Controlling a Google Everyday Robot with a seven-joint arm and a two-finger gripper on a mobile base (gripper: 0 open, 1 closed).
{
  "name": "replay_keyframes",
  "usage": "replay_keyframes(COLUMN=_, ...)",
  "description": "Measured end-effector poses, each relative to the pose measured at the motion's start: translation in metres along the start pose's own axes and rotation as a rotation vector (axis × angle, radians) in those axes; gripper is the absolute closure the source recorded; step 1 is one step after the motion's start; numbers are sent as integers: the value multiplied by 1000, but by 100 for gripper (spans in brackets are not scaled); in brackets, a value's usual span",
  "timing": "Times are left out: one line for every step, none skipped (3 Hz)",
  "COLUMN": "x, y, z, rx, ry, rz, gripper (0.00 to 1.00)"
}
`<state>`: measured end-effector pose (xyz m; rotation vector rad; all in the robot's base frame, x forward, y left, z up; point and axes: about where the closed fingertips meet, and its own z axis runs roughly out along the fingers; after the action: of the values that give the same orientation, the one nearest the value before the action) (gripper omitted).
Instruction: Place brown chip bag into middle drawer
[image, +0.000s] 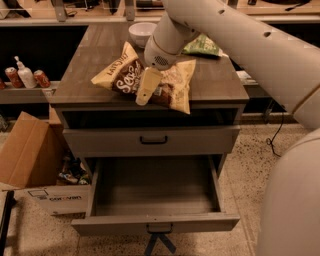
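Logged end effector (144, 91) low over the desk (85, 75), near the middle of its front edge, pressed against or just above the brown chip bag (124, 83). Cannot tell how far open it is, nor whether it has any hold on the bag: seen only as one tan piece pointing down toward the front edge, with its far side hidden.

Noted the bag lying flat on the desk, close to the front edge, left end toward the left edge, lower right corner reaching the front edge. Could read only part of the white lettering, the rest being covered by the end effector.

Found the middle drawer (155, 222) pulled out below the desk's front edge, nothing visible in it. Saw its dark handle whole, with blue tape on the floor below it.

Noted a shut drawer front with black handle (153, 140) above it.

Recorded a white bowl (139, 33) near the back edge and a green chip bag (202, 46) toward the back right corner, partly hidden behind the arm (240, 40).

Noted a cardboard box (25, 155) on the floor by the left edge.
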<state>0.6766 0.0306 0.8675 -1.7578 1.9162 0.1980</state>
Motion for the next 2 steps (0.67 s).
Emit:
replay_keyframes(x=5, y=-6, z=3, rx=21, ry=1, rz=16, gripper=18)
replay_keyframes(x=4, y=-7, z=2, rx=30, ry=-8, rz=16, gripper=41)
